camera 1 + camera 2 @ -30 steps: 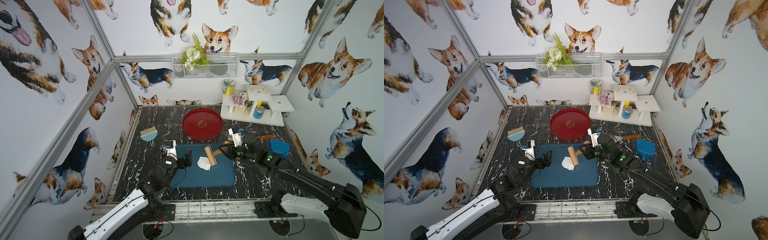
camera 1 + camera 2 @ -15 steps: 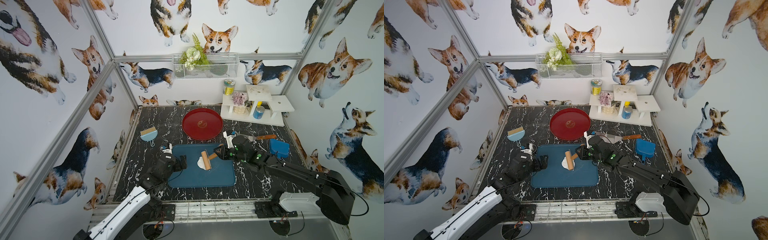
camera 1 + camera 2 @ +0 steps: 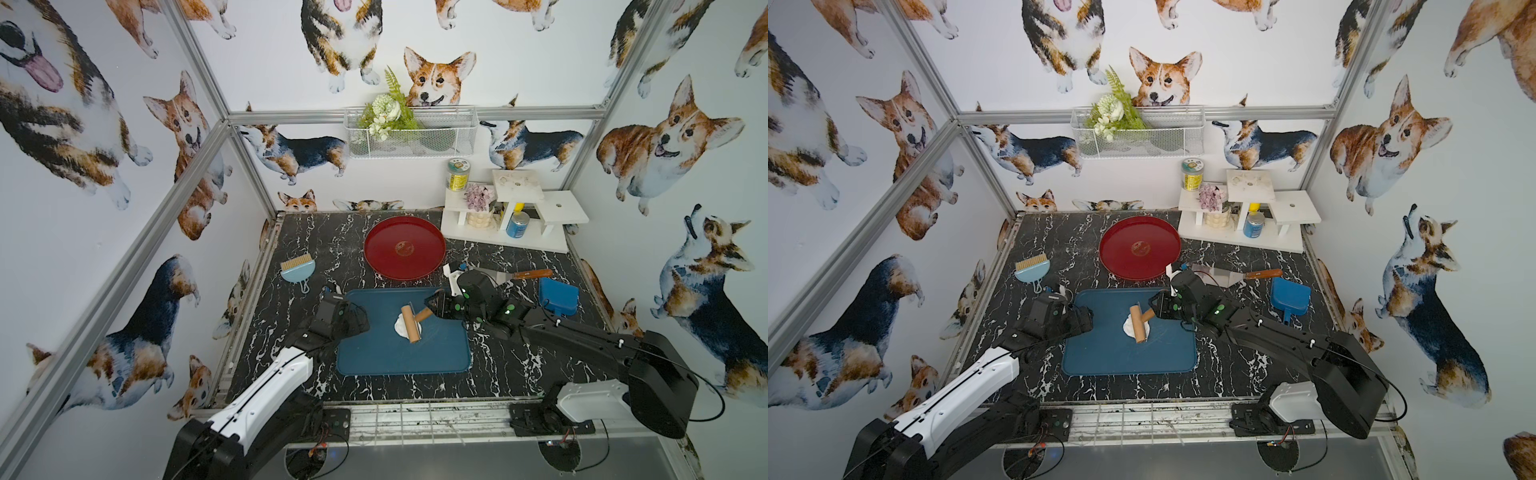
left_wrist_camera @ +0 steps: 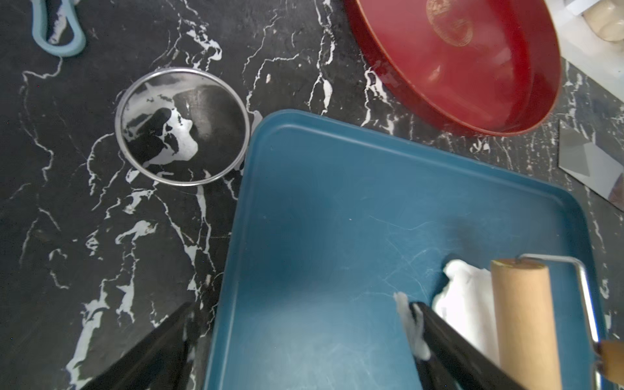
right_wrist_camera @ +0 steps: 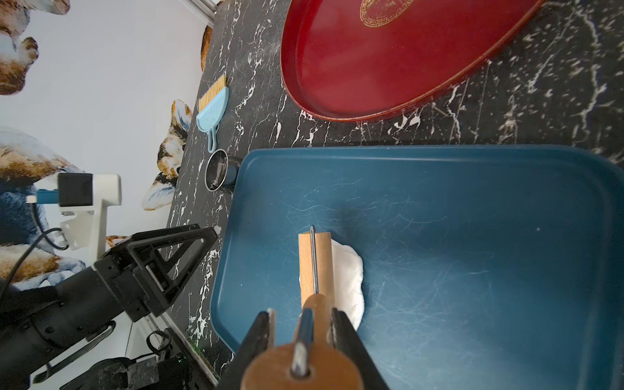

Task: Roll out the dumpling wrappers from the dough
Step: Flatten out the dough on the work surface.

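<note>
Flattening is your step now: right gripper [image 5: 302,322] clamps the wooden roller [image 5: 315,266] by its handle, drum on the dough [image 5: 349,280] in the blue tray [image 5: 472,202]; left gripper [image 4: 300,310] hangs spread, empty. Next, push across evenly.

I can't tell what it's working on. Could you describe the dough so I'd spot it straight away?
Find the black marbled table, then the blue rectangular tray lying on it. On the tray sits the dough, a small flattened lump partly under a wooden roller. It is the only soft white patch lying on the blue.
</note>
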Controlling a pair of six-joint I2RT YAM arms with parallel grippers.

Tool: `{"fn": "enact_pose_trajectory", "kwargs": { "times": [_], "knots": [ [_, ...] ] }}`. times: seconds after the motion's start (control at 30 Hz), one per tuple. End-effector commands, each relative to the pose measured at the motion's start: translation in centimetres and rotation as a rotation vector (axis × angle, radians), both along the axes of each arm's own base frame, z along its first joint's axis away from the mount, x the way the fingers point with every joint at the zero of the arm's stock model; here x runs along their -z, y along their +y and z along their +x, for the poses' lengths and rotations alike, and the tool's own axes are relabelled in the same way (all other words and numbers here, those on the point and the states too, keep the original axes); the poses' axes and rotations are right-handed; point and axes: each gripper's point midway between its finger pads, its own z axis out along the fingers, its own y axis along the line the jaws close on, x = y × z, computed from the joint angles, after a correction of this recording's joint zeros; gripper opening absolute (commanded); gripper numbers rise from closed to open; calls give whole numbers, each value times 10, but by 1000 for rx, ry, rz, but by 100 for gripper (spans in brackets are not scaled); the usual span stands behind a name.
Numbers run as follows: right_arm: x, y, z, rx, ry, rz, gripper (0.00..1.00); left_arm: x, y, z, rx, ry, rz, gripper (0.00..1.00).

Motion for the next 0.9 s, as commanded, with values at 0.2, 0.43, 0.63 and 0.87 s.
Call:
{"fn": "enact_pose_trajectory", "kwargs": {
  "times": [0.2,0.43,0.63,0.87],
  "knots": [
    [-21,4,1,-2,-52,73,0,33,-5,-3,-3,110,-25,100],
    [-25,-3,-2,5,-73,62,0,45,-12,-3,27,137,-43,100],
    [-22,-19,-2,33,-82,1,0,43,-35,-6,97,130,-97,88],
    [-14,-51,1,81,-6,-21,0,42,-69,-12,155,128,-104,81]
  ]
}}
